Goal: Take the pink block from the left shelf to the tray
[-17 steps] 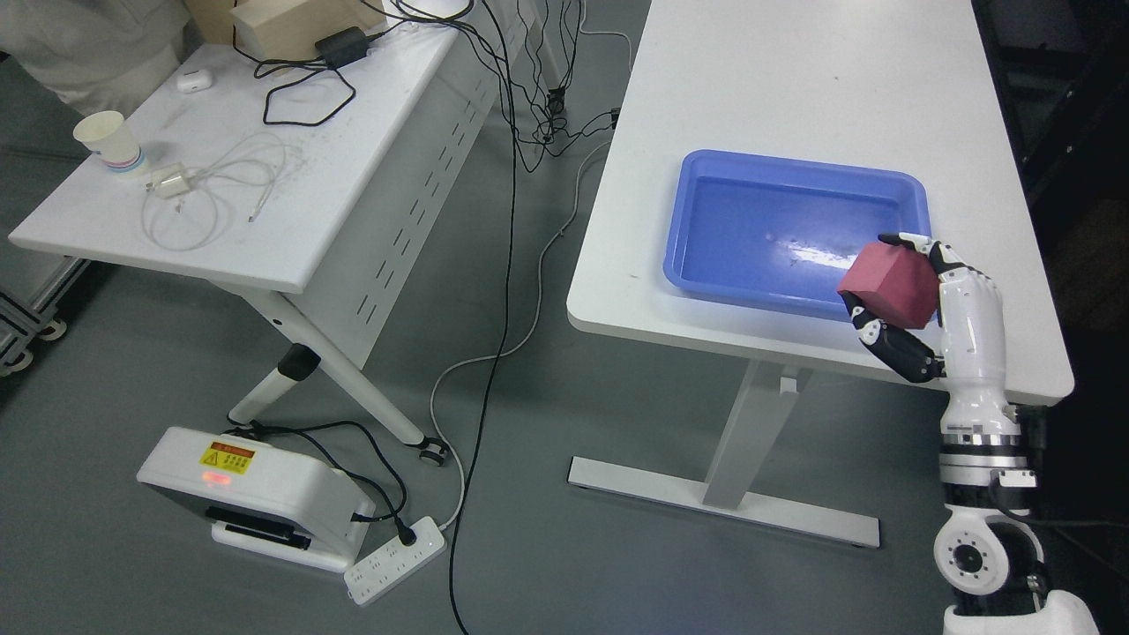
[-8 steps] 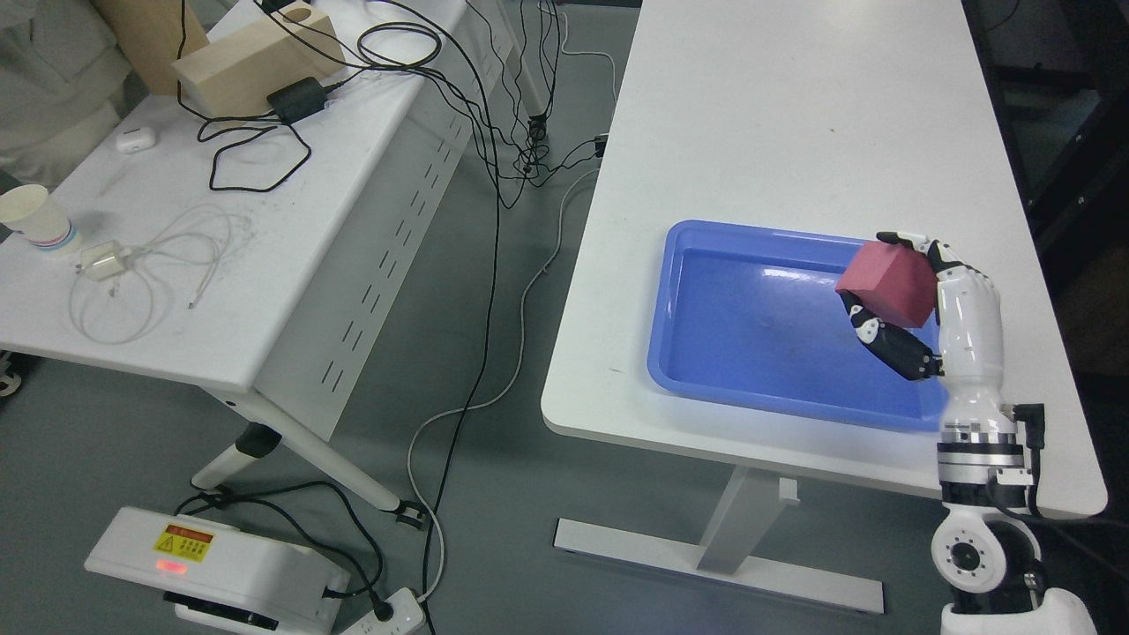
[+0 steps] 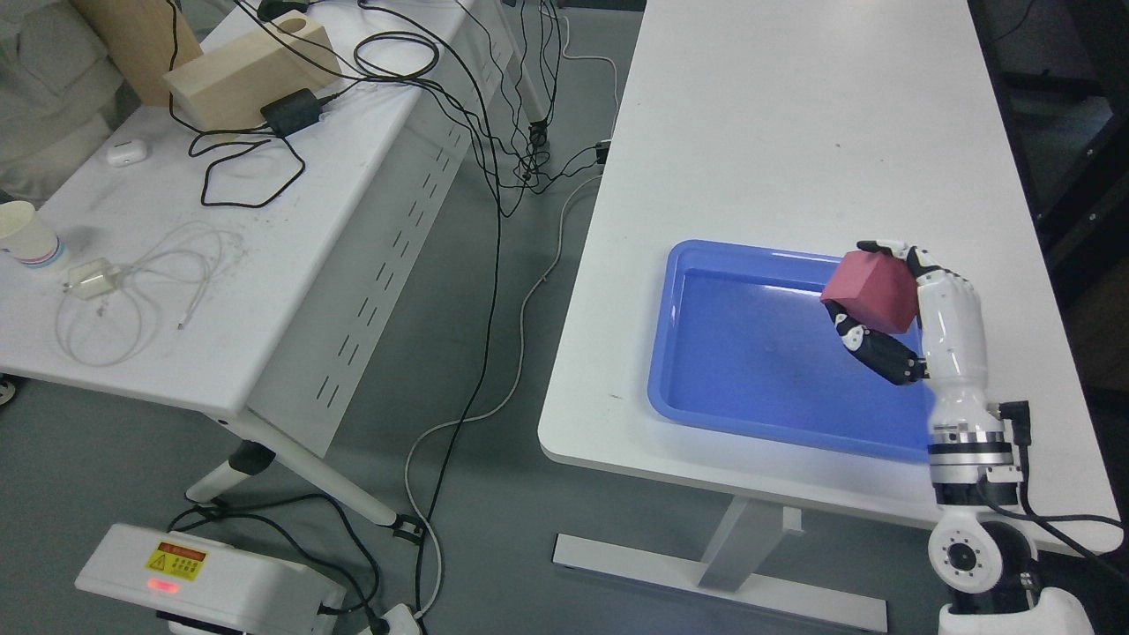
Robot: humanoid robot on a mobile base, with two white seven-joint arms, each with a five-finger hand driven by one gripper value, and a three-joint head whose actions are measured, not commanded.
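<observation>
The pink block [image 3: 871, 289] is held in the air by my right hand [image 3: 882, 304], whose black-tipped fingers [image 3: 873, 349] wrap around it from below and behind. Block and hand hover over the right part of the blue tray [image 3: 750, 353], which lies near the front edge of the white table [image 3: 794, 115] on the right. The tray holds nothing else. My right arm rises from the lower right corner. My left arm does not show.
A second white table [image 3: 229, 229] on the left carries cables, a wooden box [image 3: 247, 75], a paper cup [image 3: 26, 234] and an earbud case [image 3: 123, 152]. Cables hang in the floor gap between the tables. A white device [image 3: 203, 578] sits on the floor.
The camera view has shifted, so both tables sit lower in the picture. Relative to the tray, my right hand with the block has moved from its near right rim inward over its right part.
</observation>
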